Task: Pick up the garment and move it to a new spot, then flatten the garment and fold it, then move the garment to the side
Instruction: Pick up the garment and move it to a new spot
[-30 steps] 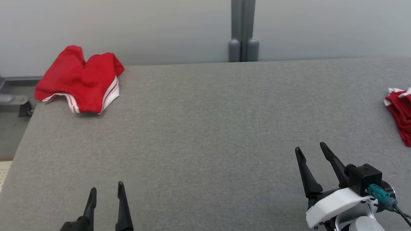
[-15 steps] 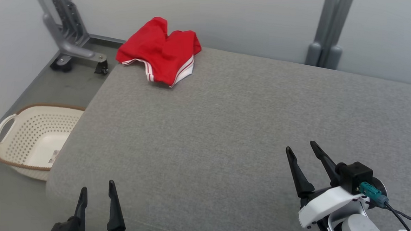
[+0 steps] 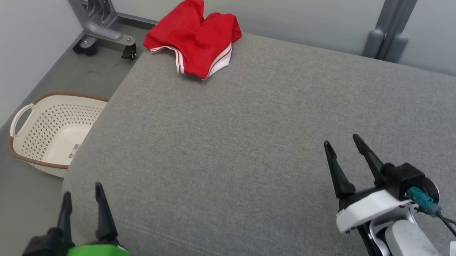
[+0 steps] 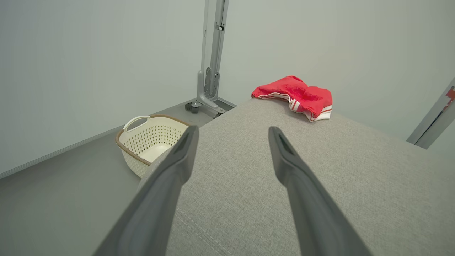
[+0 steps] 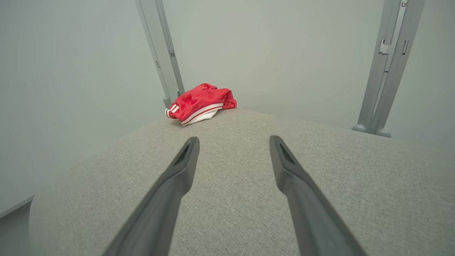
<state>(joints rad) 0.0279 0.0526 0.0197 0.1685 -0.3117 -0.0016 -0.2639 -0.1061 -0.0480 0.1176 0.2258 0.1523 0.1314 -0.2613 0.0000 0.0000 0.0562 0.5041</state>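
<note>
Head view: we note a crumpled red white-trimmed garment (image 3: 196,40) on the grey upholstered surface (image 3: 252,142), far corner; left gripper (image 3: 82,189) and right gripper (image 3: 341,139) jaws spread.

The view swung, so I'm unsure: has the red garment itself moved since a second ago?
No. The red garment still lies on the far left corner of the grey cushion; the camera turned.

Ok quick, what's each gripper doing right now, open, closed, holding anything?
Left gripper: open, holding nothing.
Right gripper: open, holding nothing, well short of the crumpled red garment with white stripes.
</note>
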